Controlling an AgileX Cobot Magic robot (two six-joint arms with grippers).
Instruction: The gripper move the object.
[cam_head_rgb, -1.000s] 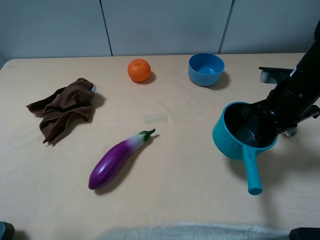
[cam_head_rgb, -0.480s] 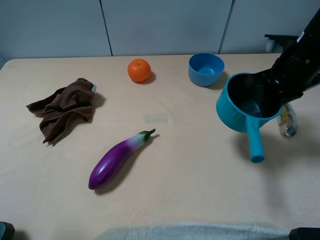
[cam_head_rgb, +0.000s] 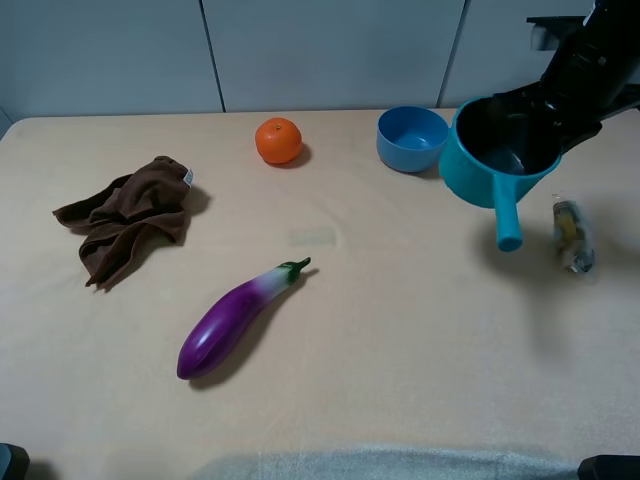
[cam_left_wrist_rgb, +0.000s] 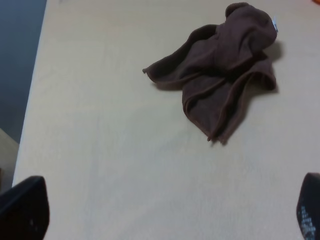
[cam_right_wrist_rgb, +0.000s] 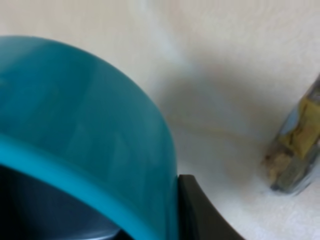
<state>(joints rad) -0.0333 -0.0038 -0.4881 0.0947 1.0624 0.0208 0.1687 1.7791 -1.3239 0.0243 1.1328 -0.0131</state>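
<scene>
From the high exterior view, the right gripper (cam_head_rgb: 556, 108) is reaching in at the far right edge of the tabletop (cam_head_rgb: 400, 350). Its fingers are pinching the rim of the teal saucepan (cam_head_rgb: 490, 160) and holding nothing else. The saucepan is hanging tilted, with its dark inside facing the camera and its straight handle pointing down toward the near edge. It is hanging just beside the blue bowl (cam_head_rgb: 411, 138), on the bowl's right. A small clear packet (cam_head_rgb: 573, 236) is lying on the tabletop near the handle's tip. An orange (cam_head_rgb: 279, 140) is resting further left along the far side. A crumpled brown cloth (cam_head_rgb: 130, 215) is lying at the left, and a purple eggplant (cam_head_rgb: 240, 318) is lying near the middle.

In the left wrist view, the left gripper (cam_left_wrist_rgb: 165, 210) is hovering over bare tabletop near the brown cloth (cam_left_wrist_rgb: 225, 85). Its fingers (cam_left_wrist_rgb: 22, 207) are standing wide apart and gripping nothing.

In the right wrist view, one dark finger is pressing against the outside of the saucepan's teal wall (cam_right_wrist_rgb: 90, 115). The other is hiding from sight. The packet (cam_right_wrist_rgb: 295, 150) is lying beyond it.
</scene>
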